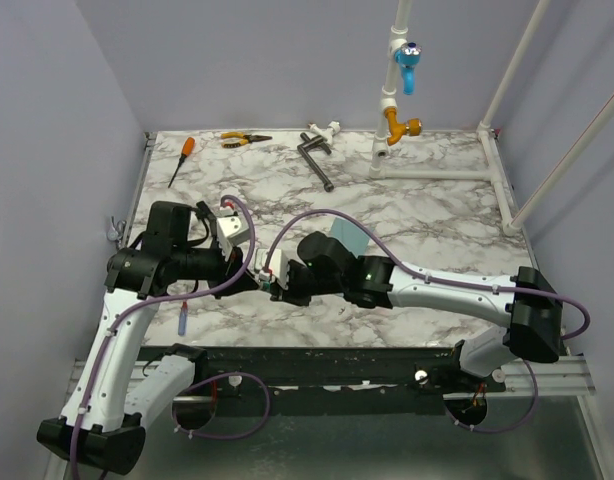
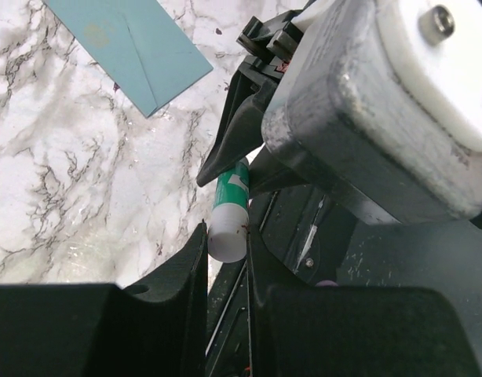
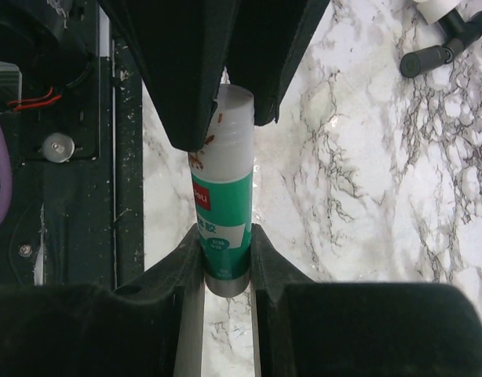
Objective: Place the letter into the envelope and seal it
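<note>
Your left gripper (image 2: 228, 245) is clamped on the white cap (image 2: 228, 236), your right gripper (image 3: 224, 255) on the base, of a green-and-white plastic glue stick (image 3: 221, 196) held over the marbled tabletop (image 3: 366, 196), so gluing and sealing look still to do. The light teal-blue paper envelope (image 2: 123, 43) lies flat nearby; the peach letter is unseen, perhaps already inside. The stick's red logo (image 3: 203, 196) reads "deli".

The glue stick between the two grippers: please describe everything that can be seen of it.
The glue stick is a small plastic cylinder: green body with a white label and red logo, grey base, cloudy white cap that looks fitted on. It is held off the marble table. The right gripper clamps the base end, the left gripper clamps the cap end. Nothing else touches it.
</note>
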Motion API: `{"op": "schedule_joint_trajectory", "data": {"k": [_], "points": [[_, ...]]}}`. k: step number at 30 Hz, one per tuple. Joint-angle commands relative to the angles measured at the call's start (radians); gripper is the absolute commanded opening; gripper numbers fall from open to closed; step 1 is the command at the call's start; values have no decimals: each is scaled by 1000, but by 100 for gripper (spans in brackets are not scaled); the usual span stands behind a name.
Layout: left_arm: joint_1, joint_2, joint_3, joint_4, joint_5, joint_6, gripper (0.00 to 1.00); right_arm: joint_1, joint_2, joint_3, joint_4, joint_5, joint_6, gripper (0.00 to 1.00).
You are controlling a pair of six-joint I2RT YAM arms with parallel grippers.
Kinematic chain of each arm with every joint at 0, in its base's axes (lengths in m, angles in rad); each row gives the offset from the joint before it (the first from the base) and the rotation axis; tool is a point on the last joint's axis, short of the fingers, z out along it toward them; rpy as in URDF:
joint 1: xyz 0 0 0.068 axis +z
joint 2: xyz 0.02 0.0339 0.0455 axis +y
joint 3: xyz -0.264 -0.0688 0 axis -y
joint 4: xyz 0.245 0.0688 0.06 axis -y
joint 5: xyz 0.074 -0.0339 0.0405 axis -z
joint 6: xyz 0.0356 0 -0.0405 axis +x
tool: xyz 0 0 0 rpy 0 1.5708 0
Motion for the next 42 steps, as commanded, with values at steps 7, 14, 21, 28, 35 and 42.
{"op": "schedule_joint_trajectory", "data": {"k": [7,14,21,28,35,42], "points": [[-12,-18,61,-70,-30,-21,0,-10,-47,10,382,-29,89,1],[-10,-25,325,-160,-31,26,89,-50,-38,-55,381,15,134,1],[9,-59,357,-165,-52,36,99,-95,-77,-107,447,-11,203,1],[20,-102,342,-48,-108,10,91,-112,-160,-136,570,-161,278,1],[20,-178,351,-25,22,157,98,-112,-196,-92,541,-229,202,1],[15,-117,394,55,56,67,88,-80,-214,-106,480,-330,37,1]]}}
